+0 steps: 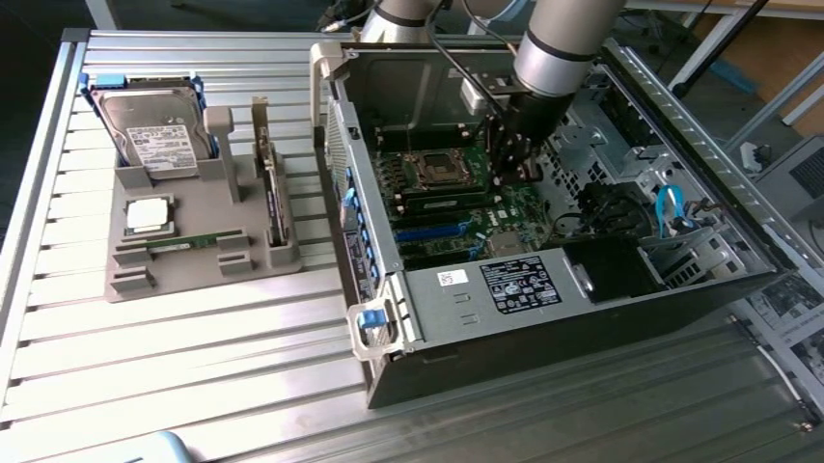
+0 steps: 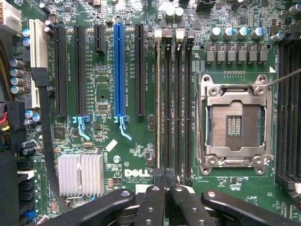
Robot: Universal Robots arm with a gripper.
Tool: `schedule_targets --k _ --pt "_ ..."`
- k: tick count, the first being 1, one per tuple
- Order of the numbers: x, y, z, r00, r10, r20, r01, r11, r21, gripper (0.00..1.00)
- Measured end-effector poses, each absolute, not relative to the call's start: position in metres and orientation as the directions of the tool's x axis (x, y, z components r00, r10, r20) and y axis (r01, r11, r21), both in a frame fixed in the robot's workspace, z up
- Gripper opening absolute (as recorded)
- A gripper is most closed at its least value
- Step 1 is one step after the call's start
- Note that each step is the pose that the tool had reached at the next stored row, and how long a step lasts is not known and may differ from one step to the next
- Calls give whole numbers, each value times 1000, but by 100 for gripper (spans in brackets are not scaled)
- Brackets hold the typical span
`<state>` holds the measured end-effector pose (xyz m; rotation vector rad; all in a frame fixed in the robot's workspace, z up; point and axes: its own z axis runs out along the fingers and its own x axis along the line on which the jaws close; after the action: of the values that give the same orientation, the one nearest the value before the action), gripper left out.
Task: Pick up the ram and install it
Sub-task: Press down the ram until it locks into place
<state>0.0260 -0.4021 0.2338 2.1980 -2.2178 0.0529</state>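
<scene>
1. The fingers (image 2: 162, 200) are pressing together, pinching nothing visible, and are hanging inside the computer case (image 1: 386, 318), upper centre of the exterior view.
2. The ram (image 1: 445, 204) is apparently sitting in a slot just left of them, its long axis pointing at the fingers.

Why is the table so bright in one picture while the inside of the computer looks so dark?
Exterior view: strong light glares off the ribbed metal table, and the computer case walls shade its interior. Wrist view: the motherboard is evenly lit and sharp, with the gripper dark at the edge.
</scene>
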Motion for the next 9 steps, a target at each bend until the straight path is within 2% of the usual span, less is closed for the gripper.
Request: schedule_targets --k 9 --pt "26 -404 232 -6 -999 37 -1000 6 -11 11"
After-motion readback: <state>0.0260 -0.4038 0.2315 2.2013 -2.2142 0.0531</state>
